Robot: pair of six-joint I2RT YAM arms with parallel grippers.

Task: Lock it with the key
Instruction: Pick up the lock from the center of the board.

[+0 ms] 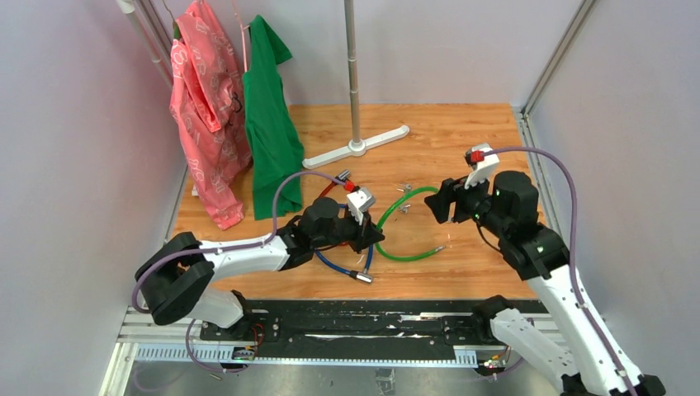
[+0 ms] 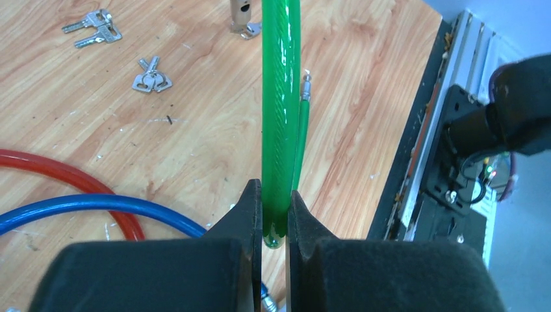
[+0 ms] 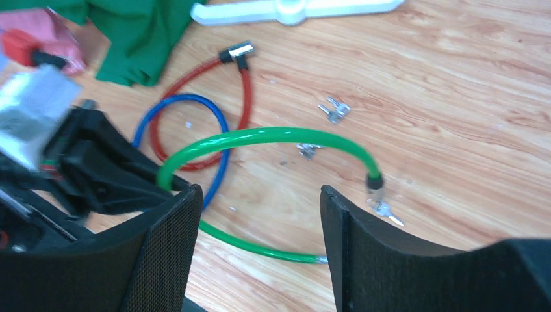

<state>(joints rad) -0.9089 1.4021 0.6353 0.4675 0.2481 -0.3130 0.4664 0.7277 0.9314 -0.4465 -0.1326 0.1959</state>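
Black fingers of the left gripper [image 2: 275, 214] fill the bottom of the left wrist view, closed on a green cable [image 2: 281, 97] that runs straight up between them. The right gripper [image 3: 260, 195] hangs above the table with its jaws wide apart and nothing between them.

Surface: a wood-grain table [image 1: 462, 132], lightly scratched and speckled with small debris. A black rail [image 1: 347, 322] runs along its near edge, carrying both arm bases.

Room: pale walls [image 1: 74, 124] on three sides, with metal frame posts at the far corners. A clothes stand [image 1: 353, 74] rises from a white foot at the back of the table. A pink garment [image 1: 206, 107] and a green shirt [image 1: 268, 124] hang at the far left, their hems reaching the wood.

The green cable lies in an open loop, its two ends apart. The key [image 3: 384, 209] sits in the lock at the cable's dark end, just below the right gripper. Two bunches of spare keys [image 3: 333, 109] lie near the loop. A red cable [image 3: 243, 97] and a blue cable [image 3: 188, 101] lie coiled on the left, overlapping.
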